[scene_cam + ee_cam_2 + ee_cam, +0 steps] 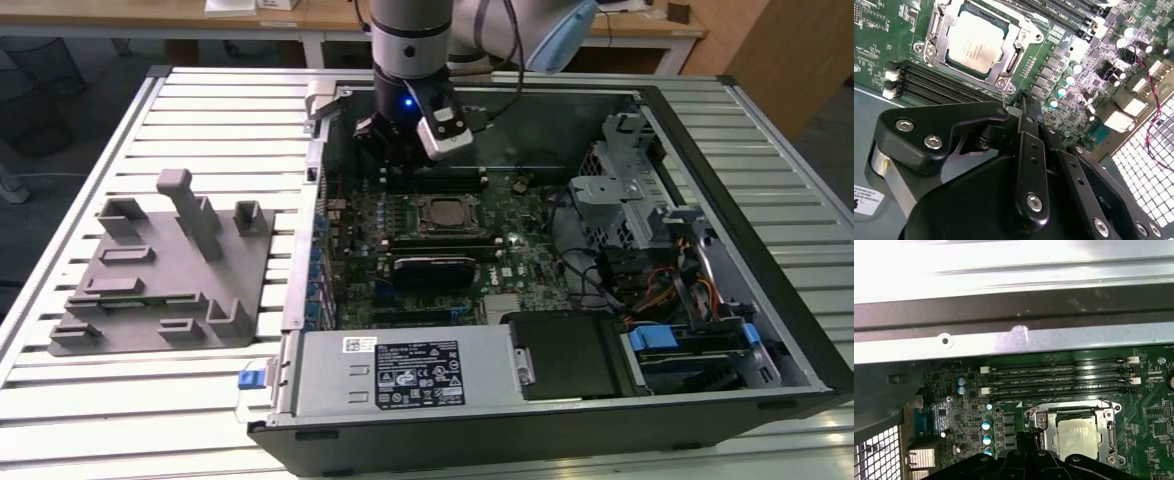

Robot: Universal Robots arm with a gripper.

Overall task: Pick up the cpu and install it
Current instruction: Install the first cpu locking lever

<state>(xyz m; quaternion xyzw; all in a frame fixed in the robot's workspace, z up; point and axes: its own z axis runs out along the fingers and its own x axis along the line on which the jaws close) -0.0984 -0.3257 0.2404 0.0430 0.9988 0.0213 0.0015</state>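
hovering over the motherboard (876,50), the gripper (1021,101) looked pinched together on nothing; we saw the cpu (975,41) seated in its socket frame (935,31), near it.

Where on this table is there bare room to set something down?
Bare slats lie on the fixture's near and far sides, and past the case at the exterior view's right. Inside the case it is crowded.

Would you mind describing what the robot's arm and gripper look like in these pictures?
The arm is a silver-grey tube with a dark band, a pale blue joint cover and black cables alongside. A blue light glows at its wrist, next to a small white block. The gripper is matte black, built of bolted links with silver screw heads.
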